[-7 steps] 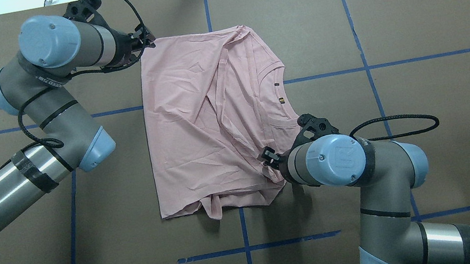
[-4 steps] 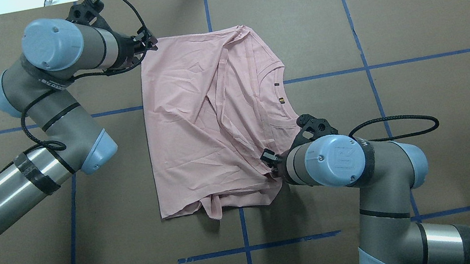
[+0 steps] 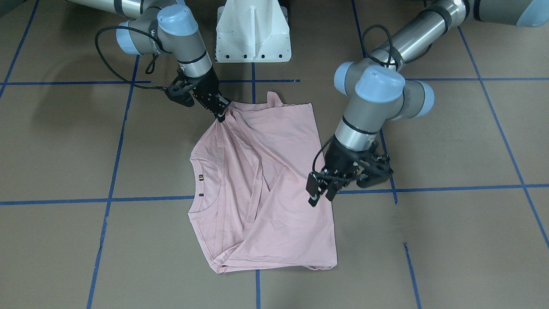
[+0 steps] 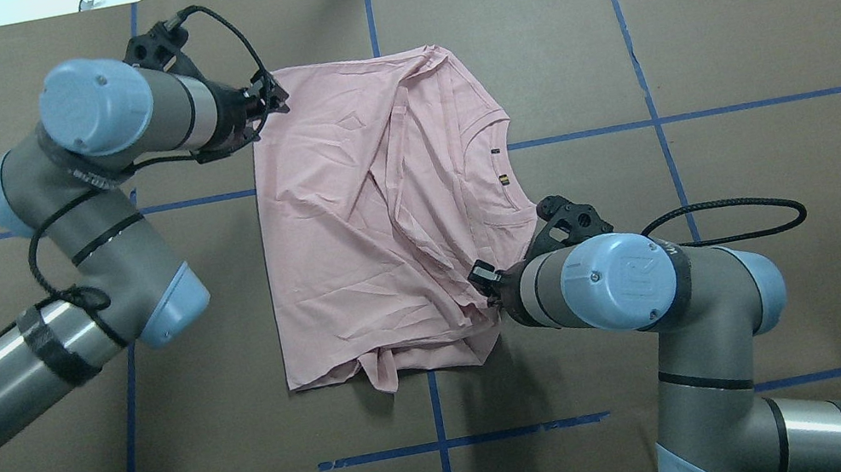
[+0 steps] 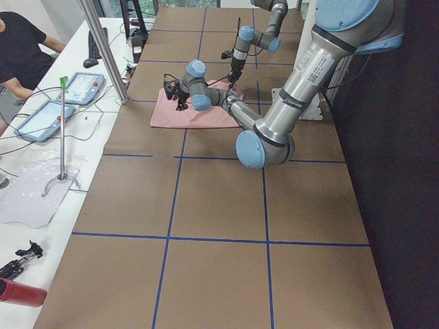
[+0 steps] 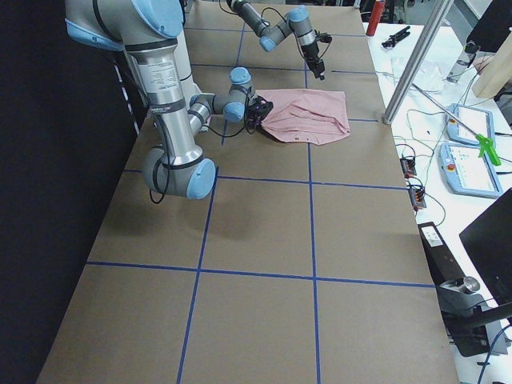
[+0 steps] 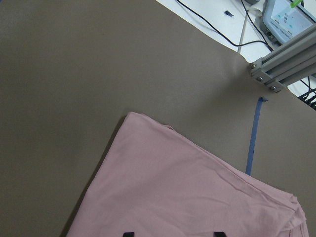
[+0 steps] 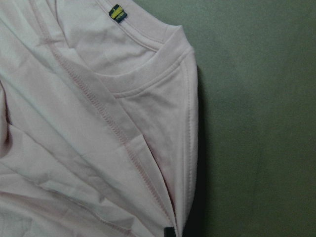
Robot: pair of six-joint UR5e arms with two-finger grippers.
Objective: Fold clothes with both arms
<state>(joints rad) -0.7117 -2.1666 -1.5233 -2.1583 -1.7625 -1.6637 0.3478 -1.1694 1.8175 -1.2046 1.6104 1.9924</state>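
the pink t-shirt (image 4: 350,231) lies rumpled on the table (image 4: 741,41), stretching between the two grippers. the right gripper (image 3: 221,115) is pinched on a bunched fold of the t-shirt near the collar, creases fanning away from it. the left gripper (image 3: 319,194) hangs with jaws apart over the opposite edge, cloth spreading ahead of its fingertips (image 7: 128,233).

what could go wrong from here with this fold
1. The right gripper appears to pinch bunched layers of the pink T-shirt by its shoulder; lifting may drag the creases along.
2. The left gripper is open over the hem edge, gripping nothing; if only one side pulls, the cloth could skew.
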